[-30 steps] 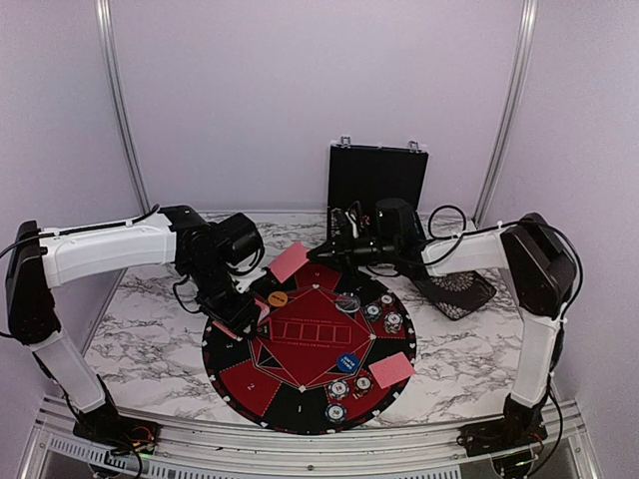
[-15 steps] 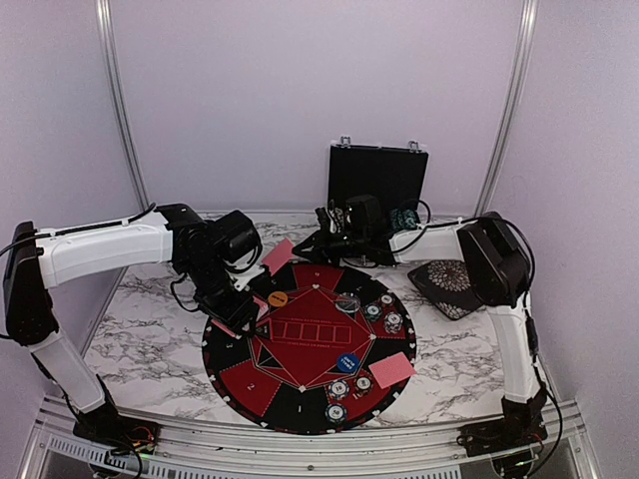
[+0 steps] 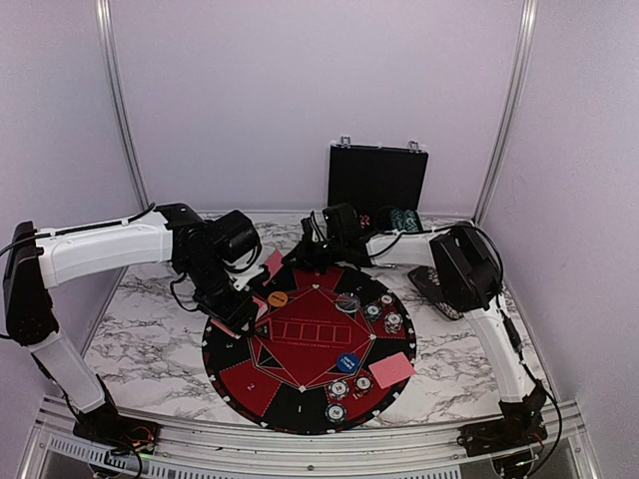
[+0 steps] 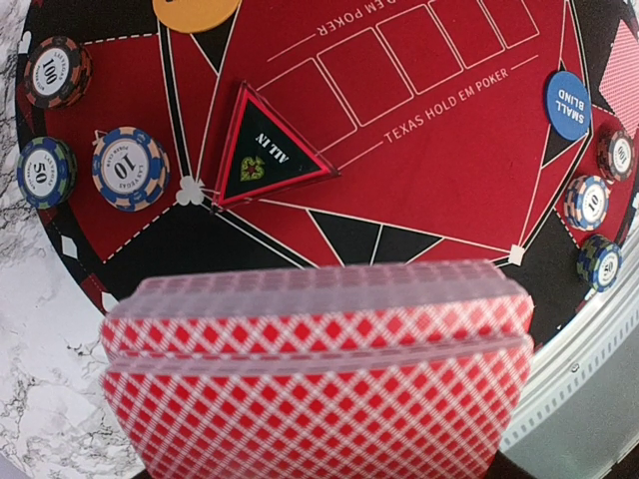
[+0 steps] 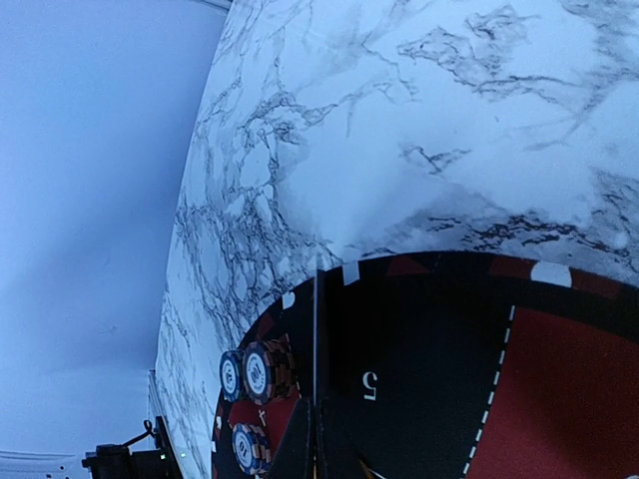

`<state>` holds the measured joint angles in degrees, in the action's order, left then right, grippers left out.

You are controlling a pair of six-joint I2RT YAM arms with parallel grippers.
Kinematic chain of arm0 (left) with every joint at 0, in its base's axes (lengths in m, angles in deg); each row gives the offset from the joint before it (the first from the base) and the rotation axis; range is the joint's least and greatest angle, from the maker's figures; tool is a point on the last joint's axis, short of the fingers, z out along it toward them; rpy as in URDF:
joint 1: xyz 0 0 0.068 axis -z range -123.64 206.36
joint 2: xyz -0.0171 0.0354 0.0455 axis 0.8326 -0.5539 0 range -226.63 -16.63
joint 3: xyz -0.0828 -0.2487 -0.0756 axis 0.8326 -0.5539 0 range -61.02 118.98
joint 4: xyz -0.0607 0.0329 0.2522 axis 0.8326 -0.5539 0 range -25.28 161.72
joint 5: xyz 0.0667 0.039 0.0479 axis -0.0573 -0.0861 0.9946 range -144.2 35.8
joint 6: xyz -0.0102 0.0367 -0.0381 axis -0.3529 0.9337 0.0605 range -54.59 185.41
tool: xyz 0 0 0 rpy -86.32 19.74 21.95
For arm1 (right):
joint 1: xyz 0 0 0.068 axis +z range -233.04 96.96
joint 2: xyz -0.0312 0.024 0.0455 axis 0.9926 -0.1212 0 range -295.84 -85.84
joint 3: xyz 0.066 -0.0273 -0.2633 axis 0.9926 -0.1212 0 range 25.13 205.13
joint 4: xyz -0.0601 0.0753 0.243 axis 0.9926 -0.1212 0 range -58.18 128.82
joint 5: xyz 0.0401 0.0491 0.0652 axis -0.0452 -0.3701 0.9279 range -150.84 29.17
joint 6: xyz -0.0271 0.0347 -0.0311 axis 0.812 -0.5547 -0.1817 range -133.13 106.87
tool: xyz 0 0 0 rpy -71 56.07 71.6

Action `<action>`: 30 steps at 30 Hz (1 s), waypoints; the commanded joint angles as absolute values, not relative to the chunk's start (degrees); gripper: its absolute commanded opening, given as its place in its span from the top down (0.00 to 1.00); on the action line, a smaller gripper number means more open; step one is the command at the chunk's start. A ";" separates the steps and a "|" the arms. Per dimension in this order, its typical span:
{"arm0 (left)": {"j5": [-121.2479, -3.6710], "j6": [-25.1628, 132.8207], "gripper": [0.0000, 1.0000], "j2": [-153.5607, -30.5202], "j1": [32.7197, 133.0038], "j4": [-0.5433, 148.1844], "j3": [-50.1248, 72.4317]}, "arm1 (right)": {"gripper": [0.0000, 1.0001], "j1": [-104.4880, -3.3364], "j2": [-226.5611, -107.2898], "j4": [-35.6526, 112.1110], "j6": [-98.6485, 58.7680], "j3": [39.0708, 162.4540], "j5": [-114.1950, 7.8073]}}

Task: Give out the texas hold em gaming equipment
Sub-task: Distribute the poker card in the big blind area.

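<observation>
My left gripper (image 3: 240, 317) hovers over the left rim of the round red-and-black mat (image 3: 262, 397), shut on a deck of red-backed playing cards (image 4: 319, 379) that hides its fingers. My right gripper (image 3: 292, 261) reaches across the mat's far left edge, shut on one playing card (image 3: 271, 264), which the right wrist view shows edge-on (image 5: 315, 329). Another card (image 3: 391, 369) lies at the mat's right front. Poker chips (image 3: 384, 309) sit on the right, more chips (image 3: 344, 391) at the front, and others (image 4: 128, 168) on the left. An orange button (image 3: 278, 297), a blue button (image 3: 347, 362) and a clear disc (image 3: 347, 302) lie on the mat.
An open black case (image 3: 377, 180) stands at the back with chips (image 3: 401, 220) in it. A black patterned dish (image 3: 439, 289) lies right of the mat, partly behind the right arm. A triangular ALL IN marker (image 4: 270, 150) lies on the mat. White marble table (image 3: 150, 339) surrounds it.
My right arm has swung left along the mat's far edge, carrying the single card with it. The left arm and its deck have stayed put.
</observation>
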<state>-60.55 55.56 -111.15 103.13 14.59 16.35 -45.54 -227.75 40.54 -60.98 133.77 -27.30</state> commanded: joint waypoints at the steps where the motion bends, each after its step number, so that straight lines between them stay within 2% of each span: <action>1: -60.09 55.74 0.49 -108.92 102.86 13.45 16.79 | 1.00 -44.59 -229.09 39.09 -59.82 136.11 -28.75; 7: -60.26 55.51 0.49 -109.10 102.86 13.39 16.94 | 0.91 -43.99 -229.27 33.26 -56.34 137.86 -30.94; 17: -60.35 55.41 0.49 -109.51 102.86 13.36 17.34 | 0.59 -42.94 -227.46 25.57 -49.14 140.04 -37.87; 22: -60.60 55.43 0.49 -109.81 102.91 13.35 17.61 | 0.48 -42.27 -226.30 22.63 -46.58 140.79 -40.32; 30: -60.72 55.43 0.49 -110.36 102.92 13.36 17.84 | 0.40 -42.44 -219.44 24.94 -46.60 135.15 -38.56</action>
<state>-60.59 55.54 -111.15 103.13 14.55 16.37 -42.64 -226.48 23.91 -47.34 137.09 -38.97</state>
